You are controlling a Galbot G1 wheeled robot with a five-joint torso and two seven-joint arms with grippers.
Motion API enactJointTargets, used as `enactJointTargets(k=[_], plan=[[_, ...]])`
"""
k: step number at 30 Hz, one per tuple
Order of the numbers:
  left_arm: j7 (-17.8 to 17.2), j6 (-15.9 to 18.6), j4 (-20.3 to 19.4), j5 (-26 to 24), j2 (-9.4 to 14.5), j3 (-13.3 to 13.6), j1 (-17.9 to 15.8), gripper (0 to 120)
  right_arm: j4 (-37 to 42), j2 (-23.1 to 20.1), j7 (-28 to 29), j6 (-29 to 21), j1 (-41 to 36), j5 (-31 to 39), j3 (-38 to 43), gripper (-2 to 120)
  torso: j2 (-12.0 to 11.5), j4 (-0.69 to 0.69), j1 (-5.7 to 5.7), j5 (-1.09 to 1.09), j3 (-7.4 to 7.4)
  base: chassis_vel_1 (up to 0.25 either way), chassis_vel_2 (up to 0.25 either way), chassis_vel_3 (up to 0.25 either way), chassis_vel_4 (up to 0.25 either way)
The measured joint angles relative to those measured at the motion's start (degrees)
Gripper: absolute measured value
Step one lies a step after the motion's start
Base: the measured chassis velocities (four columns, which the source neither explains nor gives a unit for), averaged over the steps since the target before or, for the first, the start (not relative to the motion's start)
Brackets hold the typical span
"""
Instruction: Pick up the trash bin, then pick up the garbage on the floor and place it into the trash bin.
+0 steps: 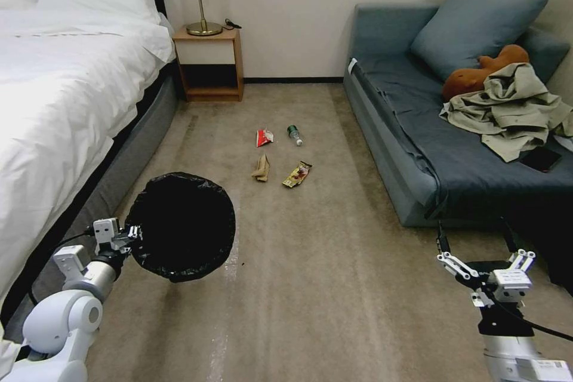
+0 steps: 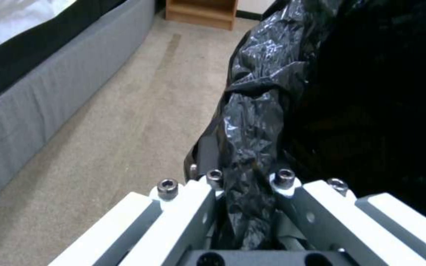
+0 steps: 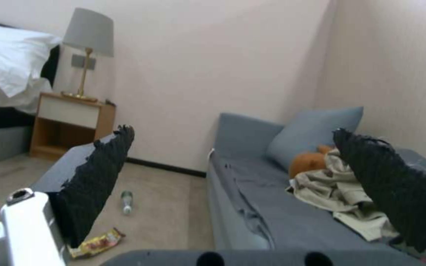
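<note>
My left gripper (image 1: 134, 233) is shut on the rim of the trash bin (image 1: 182, 225), a round bin lined with a crinkly black bag, held above the carpet at lower left. In the left wrist view the fingers (image 2: 282, 184) pinch the black bag (image 2: 257, 122). The garbage lies on the carpet ahead: a red-and-white wrapper (image 1: 264, 137), a small clear bottle (image 1: 295, 134), tan crumpled paper (image 1: 261, 168) and a yellow-brown snack wrapper (image 1: 296, 175). My right gripper (image 1: 486, 265) hovers open at lower right, empty. Past its fingers lie the bottle (image 3: 126, 201) and the snack wrapper (image 3: 97, 242).
A white bed (image 1: 65, 95) runs along the left, a wooden nightstand (image 1: 210, 62) with a lamp at the back. A blue sofa (image 1: 412, 149) with a pillow, a plush toy and clothing fills the right. Open carpet lies between them.
</note>
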Motion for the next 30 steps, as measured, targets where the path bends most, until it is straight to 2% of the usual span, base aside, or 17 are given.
enactJointTargets(k=[16,30], plan=[[0.2,-1.0,-0.2,0.2,-0.3,-0.4,0.4,2,-1.0,0.0,-0.9,1.5,-0.1,0.0,0.0,100,0.0,0.0,-0.01,0.0,0.0,-0.016,0.022,0.02,-0.017],[0.3,-1.2,0.0,0.3,-0.4,-0.1,-0.3,2,-2.0,0.0,-1.5,2.8,0.2,0.6,-0.1,100,0.0,0.0,0.01,0.01,0.02,-0.22,0.215,0.222,-0.221]])
